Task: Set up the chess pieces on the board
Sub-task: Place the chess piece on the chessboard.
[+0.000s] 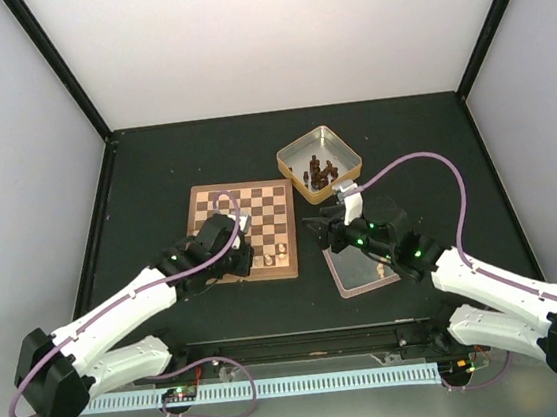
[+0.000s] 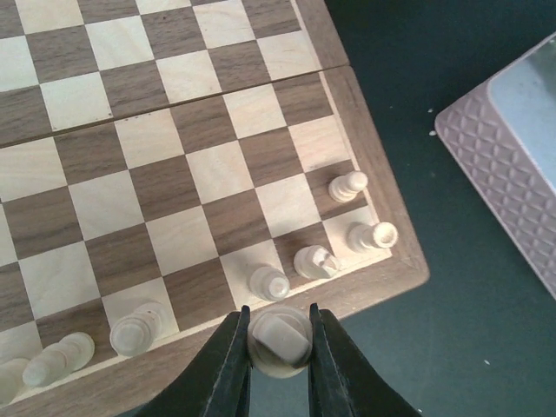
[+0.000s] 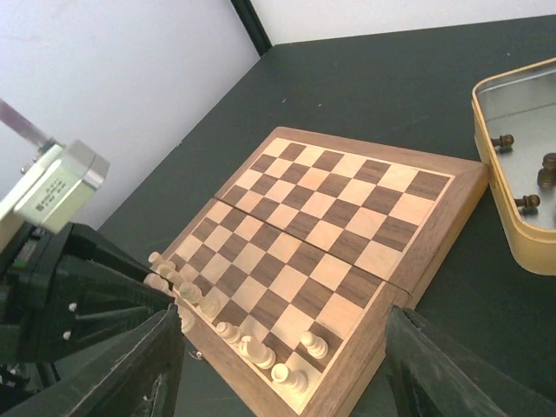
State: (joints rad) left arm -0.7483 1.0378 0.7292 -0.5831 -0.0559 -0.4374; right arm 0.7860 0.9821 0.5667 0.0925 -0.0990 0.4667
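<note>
Table (image 1: 153,162) is carrying the board (image 1: 258,203) at centre-left, lying flat and open. Yellow tin (image 1: 320,163) is sitting near the board's far right corner, holding dark pieces. Right fingers (image 3: 426,356) are standing wide apart, gripping nothing, hovering off the board's right edge. Left fingers (image 2: 230,365) are clamping a pale piece (image 2: 280,339) by its sides, hanging over the board's near border. Other pale pieces (image 2: 315,261) are standing along the near row, with one pawn (image 2: 347,185) in the row behind, by the corner. Dark square (image 2: 201,295) beside the bishop (image 2: 269,282) is showing empty. It is likely the target, though the held piece's kind is not showing clearly.

Doing this well:
- carrying it high enough to be clearing the bishop's top
- centring over the square
- lowering upright until the base is sitting flat
- opening slowly, avoiding nudging the neighbours
</note>
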